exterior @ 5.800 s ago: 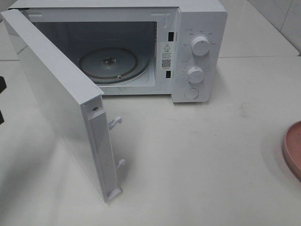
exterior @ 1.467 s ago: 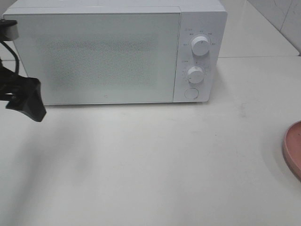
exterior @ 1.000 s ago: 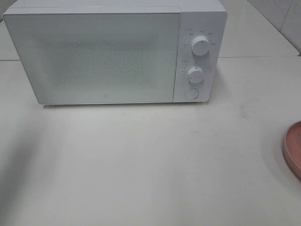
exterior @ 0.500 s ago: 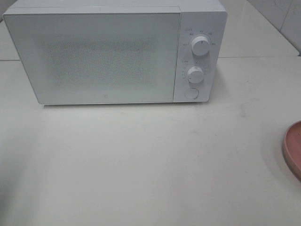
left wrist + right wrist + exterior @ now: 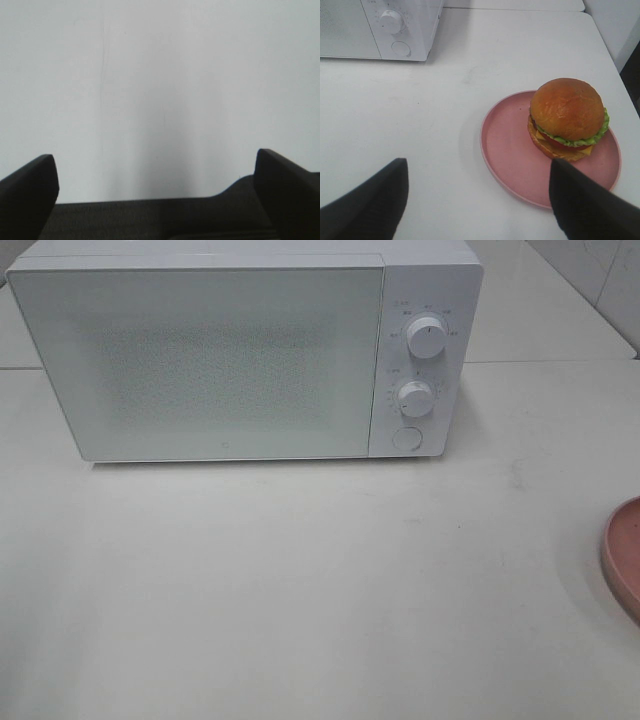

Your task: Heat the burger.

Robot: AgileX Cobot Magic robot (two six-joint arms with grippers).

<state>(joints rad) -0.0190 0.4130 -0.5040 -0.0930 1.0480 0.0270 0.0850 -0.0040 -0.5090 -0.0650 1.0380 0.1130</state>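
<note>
The burger (image 5: pixel 567 117) has a golden-brown bun, lettuce and a dark patty. It sits on a pink plate (image 5: pixel 510 155) in the right wrist view. My right gripper (image 5: pixel 477 167) is open and empty, above the table and short of the plate. In the high view only the plate's edge (image 5: pixel 622 555) shows at the right, and the burger is out of view. The white microwave (image 5: pixel 210 360) stands at the back with its door shut. My left gripper (image 5: pixel 154 160) is open and empty over a plain white surface. Neither gripper shows in the high view.
The microwave panel has two knobs, an upper one (image 5: pixel 427 337) and a lower one (image 5: pixel 414 397), with a round button (image 5: pixel 406 438) below. The microwave's corner also shows in the right wrist view (image 5: pixel 350 30). A white table (image 5: pixel 300 590) lies in front.
The microwave door, open at first, is now shut. The left arm, seen at the left edge 1.5 s ago, has left the high view. My left gripper has also opened.
</note>
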